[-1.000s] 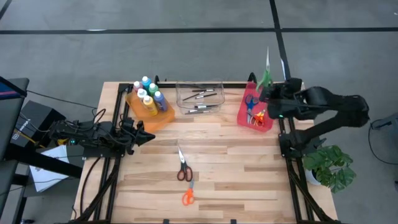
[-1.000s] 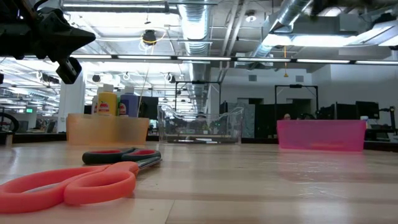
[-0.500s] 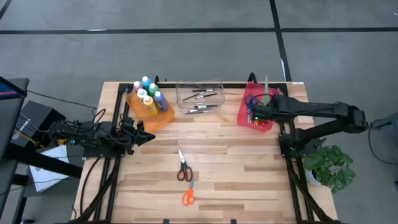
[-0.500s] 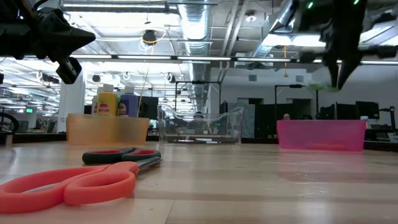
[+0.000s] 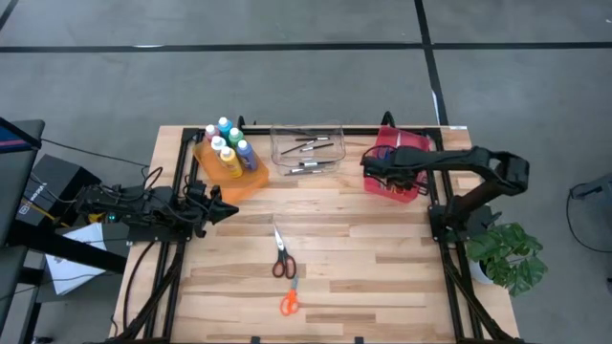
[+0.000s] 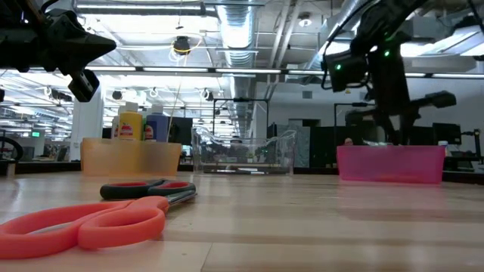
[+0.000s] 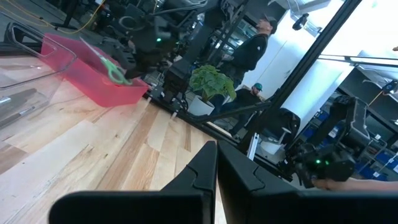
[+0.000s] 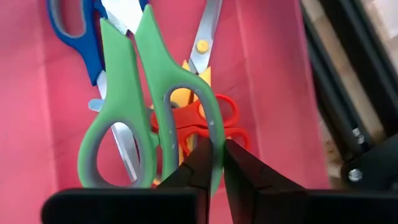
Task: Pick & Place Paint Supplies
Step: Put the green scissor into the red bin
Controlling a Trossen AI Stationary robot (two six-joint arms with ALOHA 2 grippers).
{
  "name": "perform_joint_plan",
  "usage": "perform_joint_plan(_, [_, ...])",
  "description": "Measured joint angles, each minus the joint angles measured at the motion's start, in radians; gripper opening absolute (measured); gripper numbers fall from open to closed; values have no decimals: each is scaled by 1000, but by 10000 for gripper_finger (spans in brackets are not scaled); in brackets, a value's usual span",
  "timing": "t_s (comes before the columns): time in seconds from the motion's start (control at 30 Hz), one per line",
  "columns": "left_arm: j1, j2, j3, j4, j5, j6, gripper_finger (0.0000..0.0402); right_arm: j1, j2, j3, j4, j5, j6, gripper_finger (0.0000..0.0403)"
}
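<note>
Scissors with green handles (image 8: 149,106) are the item in play, and they have come down a long way: in the high view a second ago the right gripper (image 5: 378,168) held them up above the red bin (image 5: 392,143), whereas it now reaches low into that bin, so this placement looks all but finished and only the release remains. In that view the left gripper (image 5: 225,210) waits shut near the orange bin (image 5: 251,183) of paint bottles (image 5: 228,145), and red-handled scissors (image 5: 281,258) and orange-handled scissors (image 5: 289,300) lie mid-table, apparently still to be fetched; brushes rest in the clear bin (image 5: 306,129). The low view shows the right arm dipping behind the red bin's wall. From the left wrist, the green handles poke over the bin's rim. The right wrist view shows the fingers (image 8: 194,163) nearly together, clamped on a green handle loop, above blue scissors (image 8: 71,25) and red and yellow pairs crowding the bin floor, which could keep the green pair from lying flat.
</note>
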Motion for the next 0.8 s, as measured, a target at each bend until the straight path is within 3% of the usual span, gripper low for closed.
perform_joint_plan(0.13, [0, 0, 0, 0, 0, 0, 6, -34, 35, 0, 16, -14, -1, 31])
perform_joint_plan(0.6, [0, 0, 0, 0, 0, 0, 6, -138, 90, 0, 110, -62, -232, 41])
perform_joint_plan(0.8, [0, 0, 0, 0, 0, 0, 6, -172, 89, 0, 75, -66, -262, 42])
